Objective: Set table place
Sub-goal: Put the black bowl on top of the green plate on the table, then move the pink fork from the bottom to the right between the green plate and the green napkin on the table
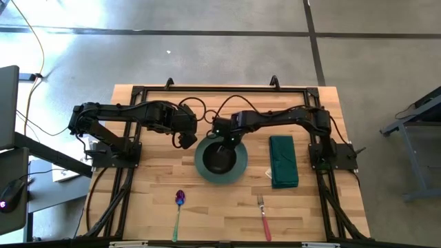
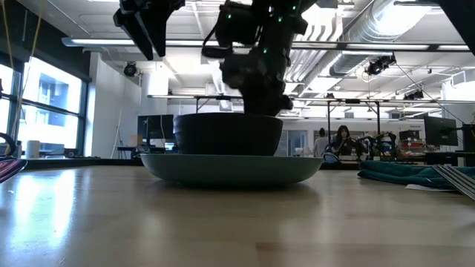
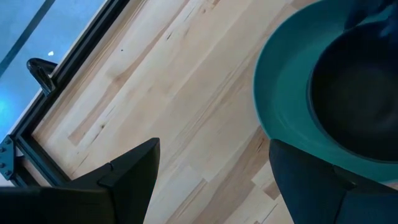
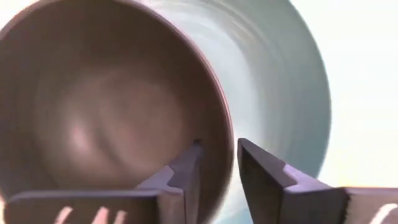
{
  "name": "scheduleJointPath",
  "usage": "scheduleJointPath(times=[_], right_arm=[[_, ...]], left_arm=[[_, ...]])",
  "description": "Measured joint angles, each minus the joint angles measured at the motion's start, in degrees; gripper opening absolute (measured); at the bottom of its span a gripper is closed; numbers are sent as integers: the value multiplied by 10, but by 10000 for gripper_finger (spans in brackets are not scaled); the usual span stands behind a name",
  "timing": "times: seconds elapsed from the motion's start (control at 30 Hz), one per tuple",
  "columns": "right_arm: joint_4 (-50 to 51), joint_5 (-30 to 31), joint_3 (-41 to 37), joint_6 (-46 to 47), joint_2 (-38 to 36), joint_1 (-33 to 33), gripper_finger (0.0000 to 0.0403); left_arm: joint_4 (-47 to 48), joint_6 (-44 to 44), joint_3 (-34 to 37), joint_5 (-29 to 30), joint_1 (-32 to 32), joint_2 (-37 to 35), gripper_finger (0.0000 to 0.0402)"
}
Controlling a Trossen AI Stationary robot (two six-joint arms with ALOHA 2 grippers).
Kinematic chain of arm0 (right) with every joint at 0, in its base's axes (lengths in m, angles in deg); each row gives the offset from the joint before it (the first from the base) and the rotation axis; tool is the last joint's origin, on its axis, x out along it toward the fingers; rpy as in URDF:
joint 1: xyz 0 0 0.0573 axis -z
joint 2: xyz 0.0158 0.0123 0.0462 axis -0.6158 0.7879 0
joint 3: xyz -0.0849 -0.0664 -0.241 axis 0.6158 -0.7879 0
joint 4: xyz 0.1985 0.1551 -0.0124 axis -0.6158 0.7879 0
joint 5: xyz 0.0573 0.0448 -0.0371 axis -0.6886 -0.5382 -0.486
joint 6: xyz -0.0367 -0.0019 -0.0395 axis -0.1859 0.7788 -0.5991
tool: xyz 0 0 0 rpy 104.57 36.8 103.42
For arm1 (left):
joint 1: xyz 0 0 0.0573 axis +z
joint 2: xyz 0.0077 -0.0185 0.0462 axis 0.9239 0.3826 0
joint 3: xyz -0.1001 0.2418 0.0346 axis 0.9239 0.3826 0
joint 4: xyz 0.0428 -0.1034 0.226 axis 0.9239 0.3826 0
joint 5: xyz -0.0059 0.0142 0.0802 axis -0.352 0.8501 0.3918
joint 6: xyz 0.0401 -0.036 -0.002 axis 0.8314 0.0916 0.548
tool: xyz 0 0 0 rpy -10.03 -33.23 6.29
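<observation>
light-wood table [image 1: 151, 200] runs long left-right; right tool [image 1: 222, 140] lets go of bowl [image 1: 220, 159], left tool [image 1: 185, 140] apart.

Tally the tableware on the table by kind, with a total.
Plate: 1
Bowl: 1, on the plate
Spoon: 1
Fork: 1
Napkin: 1
Total: 5

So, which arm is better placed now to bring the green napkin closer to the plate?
Probably the right. The napkin lies on its side, beside its base. The right gripper straddles the bowl's rim and must finish releasing first; the open left gripper hovers beside the plate.
</observation>
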Motion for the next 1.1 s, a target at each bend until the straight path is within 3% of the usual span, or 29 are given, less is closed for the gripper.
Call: scheduleJointPath(times=[0.23,0.4,0.67,0.87,1.1], right_arm=[[128,46,30,26,-56,-12,110],[231,96,31,119,-114,-45,110],[293,159,30,372,-180,-160,110],[356,167,30,619,-179,-282,110],[345,161,30,852,-142,-422,110]], left_arm=[[-3,1,0,0,0,0,287],[-20,17,0,0,0,0,287],[-45,62,0,-9,0,0,287],[-45,84,0,-14,0,0,287],[-47,88,0,-15,0,0,287]])
